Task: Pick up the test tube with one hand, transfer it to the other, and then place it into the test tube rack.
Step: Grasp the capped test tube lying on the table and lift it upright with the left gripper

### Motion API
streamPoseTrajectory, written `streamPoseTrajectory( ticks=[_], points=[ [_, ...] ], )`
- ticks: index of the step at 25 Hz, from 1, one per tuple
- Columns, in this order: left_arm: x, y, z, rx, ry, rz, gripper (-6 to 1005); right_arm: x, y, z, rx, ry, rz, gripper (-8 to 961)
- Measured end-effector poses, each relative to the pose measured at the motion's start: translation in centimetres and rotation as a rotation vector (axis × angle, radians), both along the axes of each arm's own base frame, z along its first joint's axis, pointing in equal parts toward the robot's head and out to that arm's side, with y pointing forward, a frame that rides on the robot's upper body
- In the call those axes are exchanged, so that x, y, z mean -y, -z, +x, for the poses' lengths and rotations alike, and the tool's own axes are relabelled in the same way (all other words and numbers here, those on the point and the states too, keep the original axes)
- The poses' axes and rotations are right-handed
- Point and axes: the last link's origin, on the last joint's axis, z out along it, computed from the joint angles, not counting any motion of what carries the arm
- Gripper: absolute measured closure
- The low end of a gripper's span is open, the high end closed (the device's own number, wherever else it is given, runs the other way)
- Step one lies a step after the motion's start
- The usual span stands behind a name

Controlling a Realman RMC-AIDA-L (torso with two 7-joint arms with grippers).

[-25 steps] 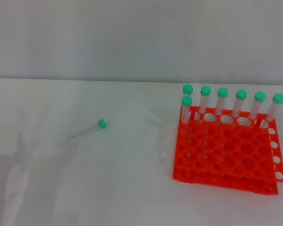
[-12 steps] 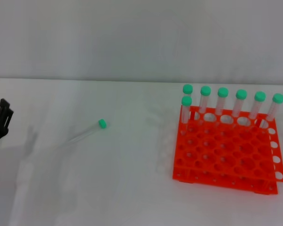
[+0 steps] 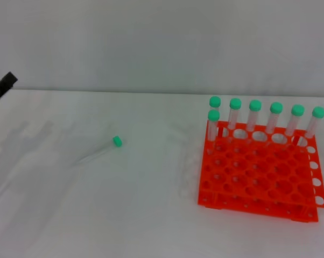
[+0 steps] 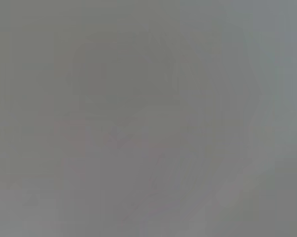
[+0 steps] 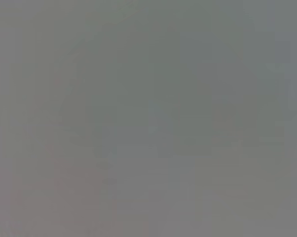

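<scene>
A clear test tube with a green cap lies on its side on the white table, left of centre in the head view. The orange-red test tube rack stands at the right with several upright green-capped tubes along its far row and one just in front of that row's left end. Only a black tip of my left gripper shows at the far left edge, well apart from the lying tube. My right gripper is out of view. Both wrist views show only flat grey.
The white table runs back to a pale wall. My left arm casts faint shadows on the table at the left.
My left gripper has moved farther back along the left edge, at about the same height above the table. The tube and rack have not moved.
</scene>
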Motion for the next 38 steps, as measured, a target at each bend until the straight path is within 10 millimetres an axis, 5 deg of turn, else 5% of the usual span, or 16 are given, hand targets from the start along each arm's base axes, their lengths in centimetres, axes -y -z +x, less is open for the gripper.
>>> streamPoseTrajectory(
  ticks=[6,15,27,38],
  points=[
    [-2.0,-5.7,2.3,-0.159,0.014,-0.287,169,-0.3,-0.2,-0.3,0.005,-0.01,0.008,109],
    [-3.2,-8.5,6.2,-0.46,0.043,-0.54,170,-0.8,-0.4,-1.0,0.005,-0.03,0.017,110],
    [-5.2,-5.2,9.6,-0.869,0.169,-0.89,173,-0.9,-0.3,-1.1,0.004,-0.034,0.015,109],
    [-7.0,0.4,9.8,-1.166,0.119,-1.054,174,-0.8,0.0,-1.2,-0.006,-0.034,0.011,110]
  ],
)
